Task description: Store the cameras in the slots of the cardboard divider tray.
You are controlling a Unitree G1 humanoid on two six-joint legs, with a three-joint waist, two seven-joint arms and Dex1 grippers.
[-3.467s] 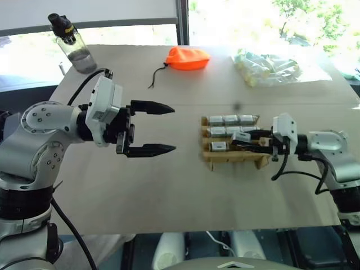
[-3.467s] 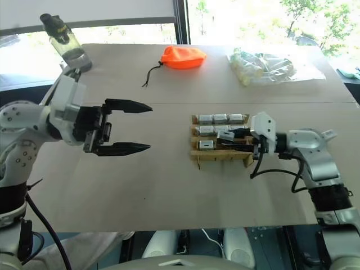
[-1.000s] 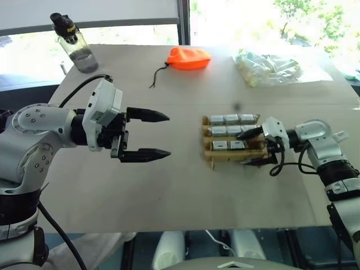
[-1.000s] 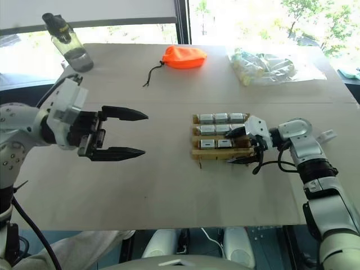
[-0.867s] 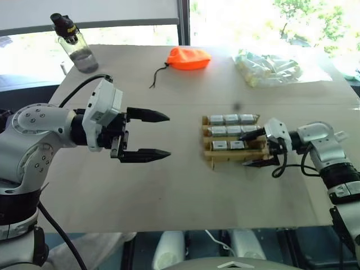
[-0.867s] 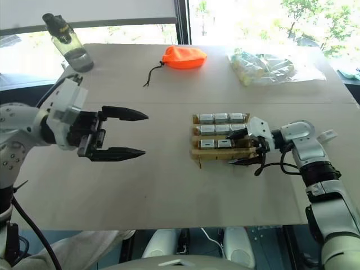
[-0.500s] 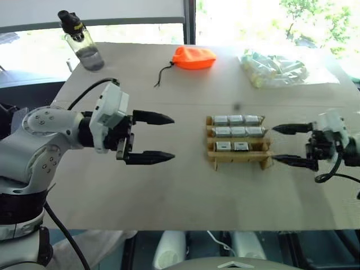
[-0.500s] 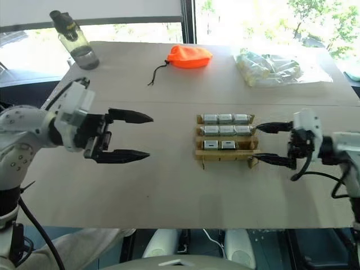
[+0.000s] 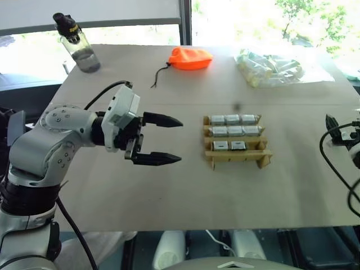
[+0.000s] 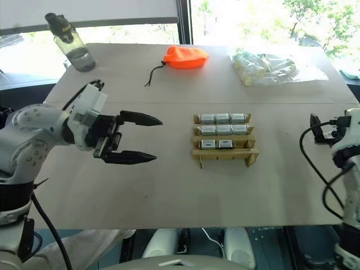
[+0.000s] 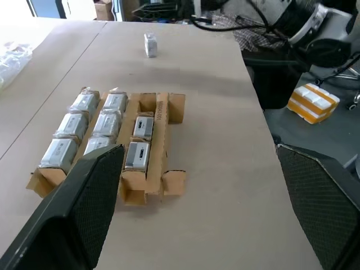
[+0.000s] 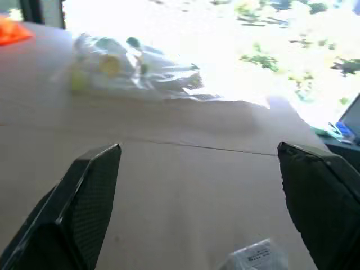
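Blown-out window glare, daylit table

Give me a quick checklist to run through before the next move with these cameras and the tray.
1. Free slot in the tray: right end of the front row is empty: ok.
2. Eight cameras seated in their slots: ok.
3. Loose camera lying on the table, ready to pick: ok.
4. Left jaws open, empty, apart from the tray: ok.
5. Right jaws open and empty: ok.
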